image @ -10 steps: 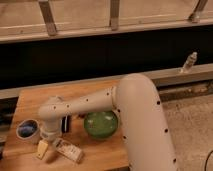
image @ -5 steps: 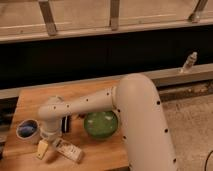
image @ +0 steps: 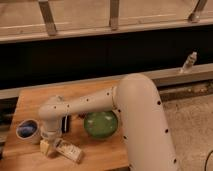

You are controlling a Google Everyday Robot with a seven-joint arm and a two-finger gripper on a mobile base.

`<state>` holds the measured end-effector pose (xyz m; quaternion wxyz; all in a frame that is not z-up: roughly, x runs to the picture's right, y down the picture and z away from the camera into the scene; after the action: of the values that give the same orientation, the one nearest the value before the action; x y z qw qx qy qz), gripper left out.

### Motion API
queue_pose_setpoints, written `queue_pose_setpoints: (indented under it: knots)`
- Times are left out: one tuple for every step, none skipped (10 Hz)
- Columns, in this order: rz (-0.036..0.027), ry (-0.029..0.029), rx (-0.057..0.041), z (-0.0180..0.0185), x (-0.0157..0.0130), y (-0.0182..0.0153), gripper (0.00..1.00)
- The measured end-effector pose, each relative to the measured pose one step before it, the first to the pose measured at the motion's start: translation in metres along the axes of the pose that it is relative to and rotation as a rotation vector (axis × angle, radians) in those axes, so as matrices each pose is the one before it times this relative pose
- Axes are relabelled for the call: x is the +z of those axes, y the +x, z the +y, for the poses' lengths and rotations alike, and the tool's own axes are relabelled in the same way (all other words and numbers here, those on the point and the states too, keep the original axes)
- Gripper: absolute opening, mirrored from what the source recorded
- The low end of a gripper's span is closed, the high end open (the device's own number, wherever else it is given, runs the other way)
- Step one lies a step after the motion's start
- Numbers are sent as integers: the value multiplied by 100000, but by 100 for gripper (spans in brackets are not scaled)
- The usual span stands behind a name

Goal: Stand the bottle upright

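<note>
A cream-white bottle (image: 69,151) lies on its side on a wooden table (image: 35,102), just front-left of the green bowl (image: 93,131). The gripper (image: 47,146) points down at the bottle's far-left end. Whether it grips cannot be told.

Gripper (image: 47,146) low beside lying bottle (image: 69,151), seemingly touching.

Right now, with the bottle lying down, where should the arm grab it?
Probably across the labelled middle of the bottle, from above: it lies flat on the table with both long sides free. The gripper sits at its end nearest the small bowl.
</note>
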<state>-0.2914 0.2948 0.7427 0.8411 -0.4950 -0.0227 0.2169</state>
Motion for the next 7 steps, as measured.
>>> queue_pose_setpoints:
  knots:
    - [1202,5028,1237,385,-229,727,31]
    - [953,5881,257,495,-195,1032,21]
    - [622,5077,472,254,-501,1152,9]
    - [299,2521,241,90,-362,421,3]
    - [553,2776,-44,215,-307,101,0]
    - [-123,1384,-176,272,-215,-281,0]
    - [124,1862,133,-61,-411,-61,0]
